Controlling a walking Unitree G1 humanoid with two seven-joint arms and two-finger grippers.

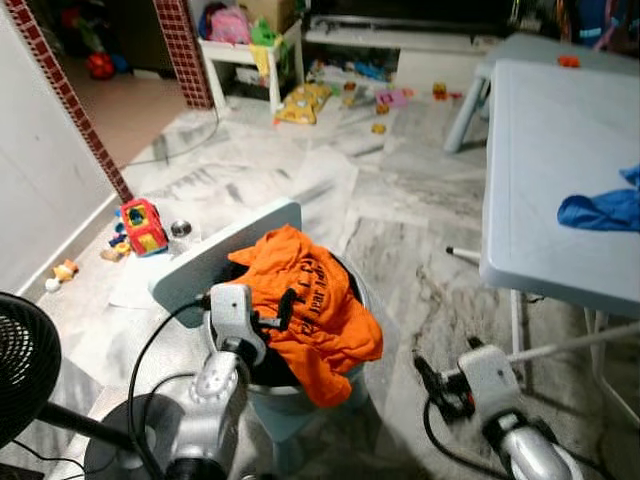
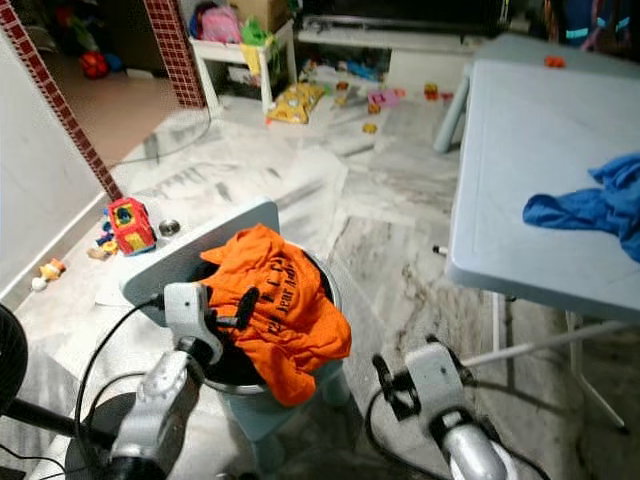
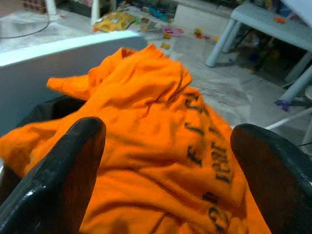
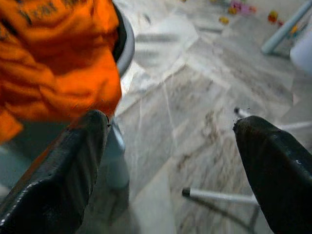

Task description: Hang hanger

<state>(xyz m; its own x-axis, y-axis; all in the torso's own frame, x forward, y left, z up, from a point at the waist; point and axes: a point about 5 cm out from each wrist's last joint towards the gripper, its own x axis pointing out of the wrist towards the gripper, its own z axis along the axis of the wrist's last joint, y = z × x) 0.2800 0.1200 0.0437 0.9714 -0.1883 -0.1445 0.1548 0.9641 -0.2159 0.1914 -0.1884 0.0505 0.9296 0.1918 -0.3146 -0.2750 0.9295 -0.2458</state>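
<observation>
Left wrist view shows the left gripper (image 3: 168,161) with its two black fingers spread wide, poised just above the crumpled orange T-shirt with dark lettering (image 1: 305,300) that lies heaped over the rim of the round grey basket (image 2: 325,285). No hanger can be made out in any view — it may lie under the cloth, but that cannot be told. To do this step well, the robot would likely need to close on a thick fold near the collar, not a loose edge, and lift straight up. The right gripper (image 4: 170,161) hangs open well above the marble floor (image 1: 400,230), beside the basket. Close by stand a pale grey folding table (image 1: 560,160) carrying a blue cloth (image 1: 600,210), a black fan (image 1: 25,365) and scattered toys — the table leg crowds the right arm.
</observation>
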